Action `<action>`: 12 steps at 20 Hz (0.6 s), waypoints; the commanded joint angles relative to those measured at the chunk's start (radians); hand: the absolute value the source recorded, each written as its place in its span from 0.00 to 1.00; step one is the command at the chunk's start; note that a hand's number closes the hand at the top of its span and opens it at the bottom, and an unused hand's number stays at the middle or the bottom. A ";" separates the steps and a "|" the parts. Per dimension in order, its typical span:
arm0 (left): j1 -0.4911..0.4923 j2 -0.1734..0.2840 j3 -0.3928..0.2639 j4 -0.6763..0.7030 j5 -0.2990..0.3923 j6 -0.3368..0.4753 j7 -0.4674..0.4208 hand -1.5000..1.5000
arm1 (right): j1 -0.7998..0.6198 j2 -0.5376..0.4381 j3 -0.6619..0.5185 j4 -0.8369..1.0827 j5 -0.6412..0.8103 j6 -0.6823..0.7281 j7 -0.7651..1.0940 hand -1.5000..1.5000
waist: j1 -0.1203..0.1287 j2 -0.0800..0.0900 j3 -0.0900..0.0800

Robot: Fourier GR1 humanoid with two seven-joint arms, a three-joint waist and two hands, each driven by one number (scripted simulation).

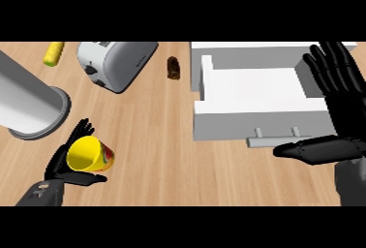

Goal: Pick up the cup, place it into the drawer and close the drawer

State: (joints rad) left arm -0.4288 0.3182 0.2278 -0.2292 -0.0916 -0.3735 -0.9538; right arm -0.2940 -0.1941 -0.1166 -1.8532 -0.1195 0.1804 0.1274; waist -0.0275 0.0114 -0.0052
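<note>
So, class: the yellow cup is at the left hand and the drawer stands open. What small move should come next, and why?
Probably close the left hand round the yellow cup, to carry it rightward toward the open drawer. The left hand is still open at the cup, the drawer holds nothing, and the right hand is open beside it.

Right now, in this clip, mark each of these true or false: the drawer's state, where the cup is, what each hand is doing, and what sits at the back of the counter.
1. The drawer is pulled open. True.
2. The yellow cup lies inside the drawer. False: it is at the left hand, over the counter.
3. The right hand is open beside the drawer. True.
4. The right hand holds the cup. False: it holds nothing.
5. A toaster sits at the back left. True.
</note>
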 commanded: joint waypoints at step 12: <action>0.014 -0.077 0.011 -0.103 -0.006 0.167 -0.294 1.00 | 0.007 -0.021 -0.028 0.025 -0.020 0.026 -0.017 0.00 | 0.006 0.001 0.001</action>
State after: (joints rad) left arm -0.4315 0.2589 0.2283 -0.3065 -0.0892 -0.2892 -1.0492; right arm -0.2959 -0.2191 -0.1431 -1.8460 -0.1380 0.1986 0.1315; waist -0.0256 0.0119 -0.0053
